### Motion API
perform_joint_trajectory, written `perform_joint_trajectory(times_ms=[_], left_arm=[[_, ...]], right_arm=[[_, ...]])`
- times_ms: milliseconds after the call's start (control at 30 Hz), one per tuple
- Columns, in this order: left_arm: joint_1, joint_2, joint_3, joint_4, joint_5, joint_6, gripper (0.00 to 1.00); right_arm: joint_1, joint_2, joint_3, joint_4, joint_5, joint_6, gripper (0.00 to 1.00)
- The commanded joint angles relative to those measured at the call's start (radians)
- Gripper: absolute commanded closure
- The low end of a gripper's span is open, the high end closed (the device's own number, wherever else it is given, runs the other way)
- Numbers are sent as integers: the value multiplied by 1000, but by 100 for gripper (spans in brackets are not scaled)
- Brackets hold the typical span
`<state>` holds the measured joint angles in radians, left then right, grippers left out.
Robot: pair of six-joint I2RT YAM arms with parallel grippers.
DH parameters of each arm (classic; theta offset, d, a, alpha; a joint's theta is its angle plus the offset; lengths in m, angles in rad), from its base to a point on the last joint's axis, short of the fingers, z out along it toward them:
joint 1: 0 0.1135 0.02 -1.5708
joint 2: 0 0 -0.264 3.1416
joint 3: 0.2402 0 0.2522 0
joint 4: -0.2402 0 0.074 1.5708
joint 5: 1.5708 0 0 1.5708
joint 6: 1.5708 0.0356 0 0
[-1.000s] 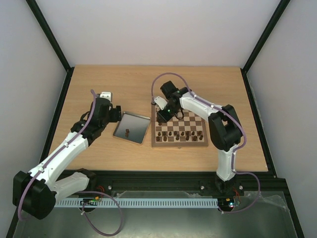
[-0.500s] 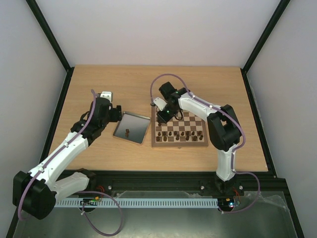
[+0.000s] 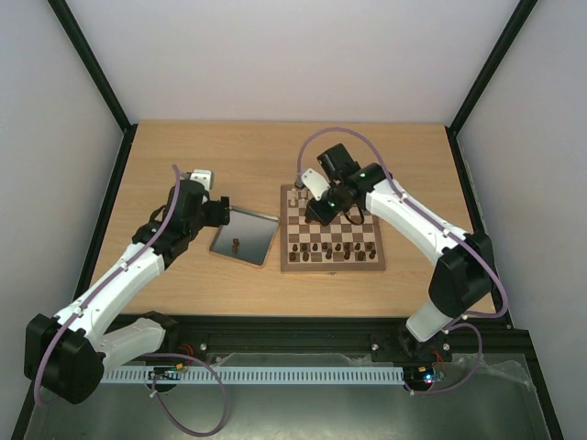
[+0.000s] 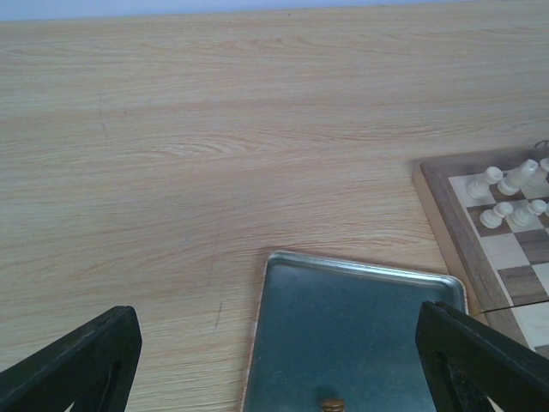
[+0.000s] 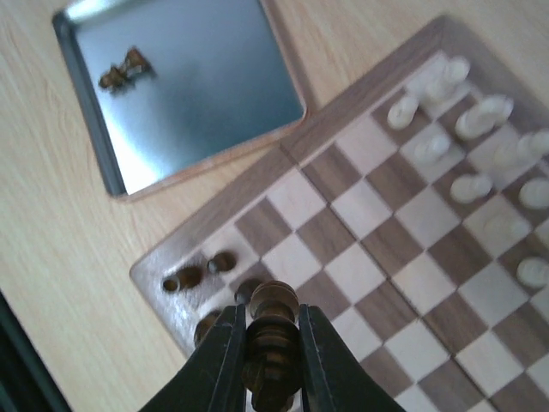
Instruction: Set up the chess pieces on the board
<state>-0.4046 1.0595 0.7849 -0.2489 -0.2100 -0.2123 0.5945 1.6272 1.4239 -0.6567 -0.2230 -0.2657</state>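
The board (image 3: 332,229) lies right of centre, with dark chess pieces (image 3: 332,247) in its near rows and cream pieces at its far edge. My right gripper (image 3: 321,207) hovers over the board's left part, shut on a dark chess piece (image 5: 273,342) held above the board's left-middle squares. One more dark piece (image 3: 237,244) lies on its side in the metal tray (image 3: 259,223); it shows in the right wrist view (image 5: 123,69) and at the bottom edge of the left wrist view (image 4: 332,404). My left gripper (image 3: 217,211) is open and empty above the tray's far left edge (image 4: 360,266).
Cream pieces (image 5: 480,163) stand along the board's far rows, also seen in the left wrist view (image 4: 510,193). Bare wooden table (image 3: 211,156) lies behind and left of the tray. Black frame posts run along both table sides.
My right arm has swung to the right and stretched out, carrying its dark piece over the board's left part. The left arm has hardly moved.
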Motion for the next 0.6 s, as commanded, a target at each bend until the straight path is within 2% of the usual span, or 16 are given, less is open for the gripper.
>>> perform_joint_trajectory(times_ms=[0, 300, 567], left_arm=[[6, -9, -9, 25, 47, 31, 10], [6, 17, -4, 14, 32, 23, 9], [6, 26, -4, 11, 26, 22, 9]], right_arm=[[-4, -46, -95, -98, -4, -42, 95], [-4, -106, -189, -74, 40, -92, 95], [-22, -141, -187, -68, 87, -64, 95]])
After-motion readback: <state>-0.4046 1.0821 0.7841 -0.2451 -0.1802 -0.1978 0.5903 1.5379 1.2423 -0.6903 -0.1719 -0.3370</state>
